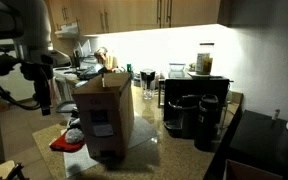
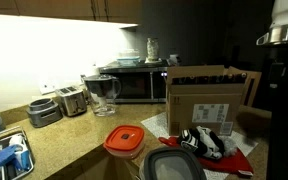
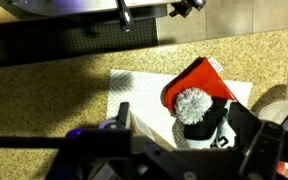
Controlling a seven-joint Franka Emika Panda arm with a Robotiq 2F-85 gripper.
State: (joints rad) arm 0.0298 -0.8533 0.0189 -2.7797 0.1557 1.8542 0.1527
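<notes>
In the wrist view my gripper [image 3: 180, 152] hangs above a black and white knit hat [image 3: 206, 128] with a grey pom-pom [image 3: 192, 103]. The hat lies on a red cloth [image 3: 196, 78] over a white sheet [image 3: 134, 100] on the speckled counter. The two dark fingers stand wide apart on either side of the hat, with nothing between them. In an exterior view the gripper [image 1: 44, 98] is raised beside an open cardboard box [image 1: 106, 112], with the hat [image 1: 74, 133] below it. The hat [image 2: 206, 141] and box [image 2: 208, 97] also show from the opposite side.
A black coffee machine [image 1: 194, 112] and a glass [image 1: 147, 82] stand behind the box. An orange-lidded container [image 2: 125, 140], a dark lid [image 2: 176, 166], a clear pitcher [image 2: 103, 93], a toaster [image 2: 72, 100] and a microwave [image 2: 132, 83] are on the counter.
</notes>
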